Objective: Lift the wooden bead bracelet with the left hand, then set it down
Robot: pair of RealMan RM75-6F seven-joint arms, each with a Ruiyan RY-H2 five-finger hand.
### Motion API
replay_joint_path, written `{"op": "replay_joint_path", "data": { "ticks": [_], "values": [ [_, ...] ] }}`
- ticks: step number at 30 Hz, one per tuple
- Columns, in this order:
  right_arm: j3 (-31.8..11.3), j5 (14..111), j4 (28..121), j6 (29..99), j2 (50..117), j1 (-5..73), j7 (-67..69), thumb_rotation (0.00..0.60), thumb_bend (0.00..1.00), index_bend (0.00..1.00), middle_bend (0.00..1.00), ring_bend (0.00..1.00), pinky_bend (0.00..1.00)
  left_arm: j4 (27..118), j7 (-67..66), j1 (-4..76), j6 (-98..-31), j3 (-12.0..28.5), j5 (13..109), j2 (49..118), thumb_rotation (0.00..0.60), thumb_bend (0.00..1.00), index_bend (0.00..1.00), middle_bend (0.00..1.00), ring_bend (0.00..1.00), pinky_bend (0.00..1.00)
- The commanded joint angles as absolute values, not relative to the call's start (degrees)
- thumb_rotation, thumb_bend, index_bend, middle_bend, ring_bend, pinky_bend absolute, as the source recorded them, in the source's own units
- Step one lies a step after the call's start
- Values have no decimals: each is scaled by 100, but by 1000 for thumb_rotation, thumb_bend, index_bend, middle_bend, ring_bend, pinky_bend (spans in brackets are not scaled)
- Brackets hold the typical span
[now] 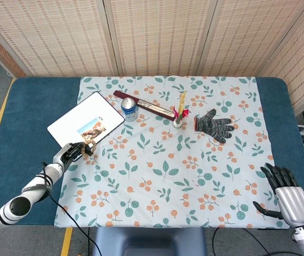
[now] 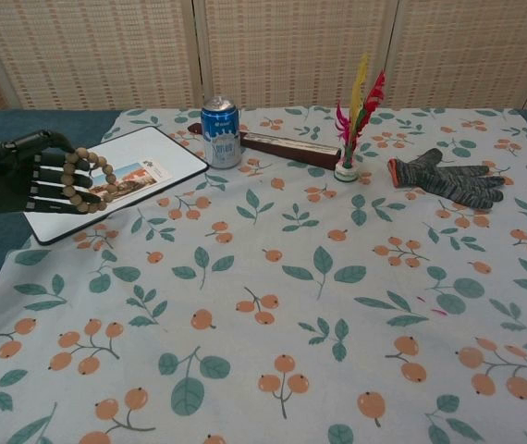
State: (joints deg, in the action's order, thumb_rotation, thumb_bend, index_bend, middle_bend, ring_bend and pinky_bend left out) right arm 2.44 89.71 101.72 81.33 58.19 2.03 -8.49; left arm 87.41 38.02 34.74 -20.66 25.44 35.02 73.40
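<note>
My left hand (image 2: 18,174) (image 1: 71,153) is at the table's left side and holds the wooden bead bracelet (image 2: 89,179) (image 1: 87,145) pinched at its fingertips. The ring of light brown beads hangs in front of the near edge of the white tablet (image 2: 116,176) (image 1: 85,119). Whether the beads touch the tablet I cannot tell. My right hand (image 1: 287,193) stays at the near right corner of the table, fingers apart and holding nothing; only the head view shows it.
A blue drink can (image 2: 220,132), a long dark wooden box (image 2: 282,148), a feathered shuttlecock (image 2: 349,120) and a grey knit glove (image 2: 447,179) line the far side. The floral cloth (image 2: 291,296) covers the blue table (image 1: 29,106).
</note>
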Motion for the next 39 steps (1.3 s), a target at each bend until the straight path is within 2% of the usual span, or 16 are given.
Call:
{"op": "replay_joint_path", "data": {
  "ticks": [1,8,11,12,16,19,23,26,28,33,39],
  "values": [
    [242,8976,10171,8144,5817,198,-846,372,184,0,0,0,0,8754,3808,3474,-2072,2539,3515,7337,336,704,583,591,350,93],
    [237,8984,10173,8168,5812,189,-836,372,184,0,0,0,0,8808,3858,3449,-2071,2569,3597,7319,345,824,583,591,350,93],
    [230,8981,10172,8183,5809,184,-832,373,184,0,0,0,0,8821,3868,3439,-2045,2576,3658,7314,377,870,584,591,350,92],
    [230,8983,10173,8186,5807,184,-827,373,184,0,0,0,0,8823,3876,3436,-2023,2580,3674,7311,395,888,584,591,350,91],
    [224,8986,10175,8207,5800,176,-814,371,184,0,0,0,0,8825,3890,3434,-1954,2576,3738,7303,561,945,587,591,350,89],
    [226,9004,10177,8223,5794,170,-805,372,184,0,0,0,0,8831,3902,3430,-1930,2575,3780,7297,600,984,594,591,350,89],
    [230,9018,10176,8232,5790,165,-799,372,184,0,0,0,0,8862,3937,3426,-1957,2595,3785,7290,600,1000,595,591,350,88],
    [229,9015,10177,8230,5789,164,-802,373,184,0,0,0,0,8914,4009,3377,-2028,2648,3791,7306,575,937,589,589,350,87],
    [232,9020,10177,8228,5788,164,-801,373,184,0,0,0,0,8939,4069,3346,-2035,2692,3789,7309,520,859,578,586,350,87],
    [229,9016,10172,8219,5787,167,-792,372,184,0,0,0,0,8925,4106,3318,-2015,2715,3861,7324,422,790,568,581,347,87],
    [231,9006,10168,8186,5792,179,-797,372,184,0,0,0,0,8879,4138,3314,-2012,2709,3889,7357,312,567,564,579,347,86]
  ]
}}
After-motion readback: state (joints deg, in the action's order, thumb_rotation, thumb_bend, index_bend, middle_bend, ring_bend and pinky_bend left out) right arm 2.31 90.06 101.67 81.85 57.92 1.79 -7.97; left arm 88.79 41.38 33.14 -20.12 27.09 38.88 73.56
